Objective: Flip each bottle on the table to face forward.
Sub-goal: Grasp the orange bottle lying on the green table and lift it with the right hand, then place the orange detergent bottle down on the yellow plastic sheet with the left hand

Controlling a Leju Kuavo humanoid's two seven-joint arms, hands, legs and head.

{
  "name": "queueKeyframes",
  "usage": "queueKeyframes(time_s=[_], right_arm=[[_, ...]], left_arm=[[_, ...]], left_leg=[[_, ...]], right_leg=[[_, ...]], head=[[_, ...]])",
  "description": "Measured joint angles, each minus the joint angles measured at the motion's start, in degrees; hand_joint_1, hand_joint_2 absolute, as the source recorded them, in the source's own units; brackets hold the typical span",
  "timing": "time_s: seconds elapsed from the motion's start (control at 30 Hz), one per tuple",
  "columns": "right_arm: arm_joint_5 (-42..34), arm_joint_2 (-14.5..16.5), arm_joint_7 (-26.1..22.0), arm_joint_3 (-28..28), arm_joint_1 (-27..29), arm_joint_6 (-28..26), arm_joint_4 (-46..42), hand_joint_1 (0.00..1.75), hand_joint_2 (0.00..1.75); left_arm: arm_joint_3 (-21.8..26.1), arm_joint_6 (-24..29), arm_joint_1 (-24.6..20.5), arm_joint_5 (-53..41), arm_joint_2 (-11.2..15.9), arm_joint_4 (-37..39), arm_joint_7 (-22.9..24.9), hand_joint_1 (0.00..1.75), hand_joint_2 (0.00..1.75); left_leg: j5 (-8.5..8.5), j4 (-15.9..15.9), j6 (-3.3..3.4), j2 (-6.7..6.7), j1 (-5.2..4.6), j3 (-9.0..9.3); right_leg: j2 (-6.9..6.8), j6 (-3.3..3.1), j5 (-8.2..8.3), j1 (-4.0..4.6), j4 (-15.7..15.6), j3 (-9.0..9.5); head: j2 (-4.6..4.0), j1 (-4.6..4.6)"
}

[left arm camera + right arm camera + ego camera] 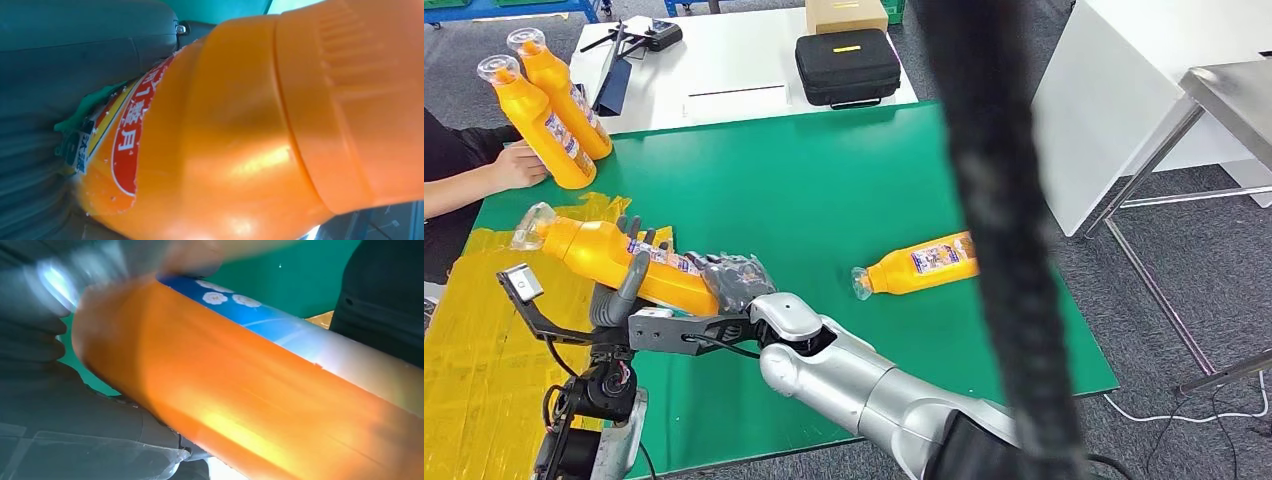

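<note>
Four orange bottles: two at ten o'clock under a person's hand, caps away. The held bottle, gripped by left hand and seemingly right hand, points its cap to ten o'clock. A loose bottle lies at three o'clock, cap leftward.

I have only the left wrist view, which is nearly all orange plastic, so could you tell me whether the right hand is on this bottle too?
Observer: Yes. In the head view the right hand grips the base end of the held bottle, and the left hand holds its middle.
Operator: Thank you. Are there other bottles on the table?
Observer: A loose bottle lies on its side on the green table, label up.
Operator: Any more?
Observer: A far pair sits at the table's far left corner, with a person's hand by it.
</note>
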Motion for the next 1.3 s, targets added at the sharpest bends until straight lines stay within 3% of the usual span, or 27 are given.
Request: queueKeyframes(time_s=[0.4,0.43,0.5,0.53,0.57,0.63,0.87,1.0,1.13,1.2,1.27,1.3], right_arm=[[-0.7,-0.1,-0.3,0.1,-0.2,0.0,0.8,1.75,1.75],[-0.7,-0.1,-0.3,0.1,-0.2,0.0,0.9,1.64,1.75],[-0.6,-0.1,-0.4,0.1,-0.3,0.0,1.0,0.76,1.75],[-0.6,-0.1,-0.5,0.1,-0.3,0.0,1.0,0.33,1.31],[-0.6,-0.1,-0.8,0.1,-0.3,0.0,1.1,0.00,0.87],[-1.0,-0.1,-1.8,-0.1,-0.2,0.2,1.4,0.00,0.00],[-2.5,-0.3,-7.5,-3.3,0.1,-0.6,2.9,0.00,0.00],[-2.8,-2.4,-15.5,-11.5,3.1,-2.7,-0.8,0.00,0.00],[-1.6,-6.4,-19.2,-22.4,6.8,0.3,-9.7,0.00,0.00],[-1.8,-8.4,-21.3,-27.0,8.5,1.9,-14.2,0.00,0.87],[-3.5,-10.8,-24.4,-30.9,10.2,4.3,-19.1,0.00,1.75],[-4.6,-12.1,-25.8,-32.5,10.8,5.9,-21.4,0.00,1.75]], left_arm=[[0.6,-0.9,0.2,1.1,-0.1,0.0,-0.2,1.75,1.75],[0.7,-0.9,0.3,1.2,-0.1,0.0,-0.2,1.75,1.75],[0.7,-0.9,0.2,1.2,-0.1,0.0,-0.3,1.75,1.75],[0.7,-1.0,0.2,1.2,-0.1,0.0,-0.3,1.75,1.75],[0.7,-1.0,0.2,1.2,-0.1,-0.1,-0.3,1.75,1.75],[0.7,-1.0,0.0,1.2,-0.1,-0.2,-0.4,1.75,1.75],[0.8,-0.5,-0.8,-0.2,0.0,-0.9,-1.3,1.75,1.75],[1.3,4.8,-1.7,-8.2,0.8,-2.7,-5.9,1.75,1.75],[3.0,12.2,-2.5,-20.0,2.2,-4.2,-8.9,1.75,1.75],[3.4,17.5,-2.9,-29.0,3.2,-4.3,-9.2,1.75,1.75],[3.3,26.2,-3.8,-43.5,4.6,-3.4,-8.9,1.75,1.75],[3.2,30.4,-4.7,-50.9,5.5,-2.3,-8.4,1.75,1.75]], left_leg=[[0.00,0.0,0.00,0.01,0.00,0.00],[0.00,0.0,0.00,0.01,0.00,0.00],[0.00,0.0,0.00,0.01,0.00,0.00],[0.00,0.0,0.00,0.01,0.00,0.00],[0.00,0.0,0.00,0.01,0.00,0.00],[0.00,0.0,0.00,0.01,0.00,0.00],[0.00,0.0,0.00,0.00,0.00,0.00],[0.01,0.0,0.00,-0.07,0.00,-0.03],[0.01,0.0,0.01,-0.09,-0.01,-0.05],[0.01,0.0,0.01,-0.12,-0.01,-0.05],[0.01,0.0,0.02,-0.17,-0.02,-0.06],[0.01,0.0,0.02,-0.20,-0.02,-0.06]], right_leg=[[0.01,0.00,0.00,0.00,0.0,-0.02],[0.01,0.00,0.00,0.00,0.0,-0.02],[0.01,0.00,0.00,0.00,0.0,-0.02],[0.01,0.00,0.00,0.00,0.0,-0.02],[0.01,0.00,0.00,0.00,0.0,-0.02],[0.00,0.00,0.00,0.00,0.0,-0.02],[0.00,0.00,0.00,0.00,0.0,-0.01],[-0.04,0.00,0.01,0.00,0.0,0.00],[-0.05,0.01,0.01,-0.02,0.0,0.01],[-0.05,0.02,0.01,-0.02,0.0,0.00],[-0.07,0.02,0.02,-0.03,0.0,0.00],[-0.07,0.03,0.03,-0.03,0.0,0.00]], head=[[0.00,0.00],[0.00,-0.01],[0.00,0.00],[0.00,-0.01],[0.00,0.00],[0.00,0.00],[0.00,0.01],[0.00,0.01],[0.00,0.01],[0.00,0.01],[0.00,0.02],[0.00,0.01]])
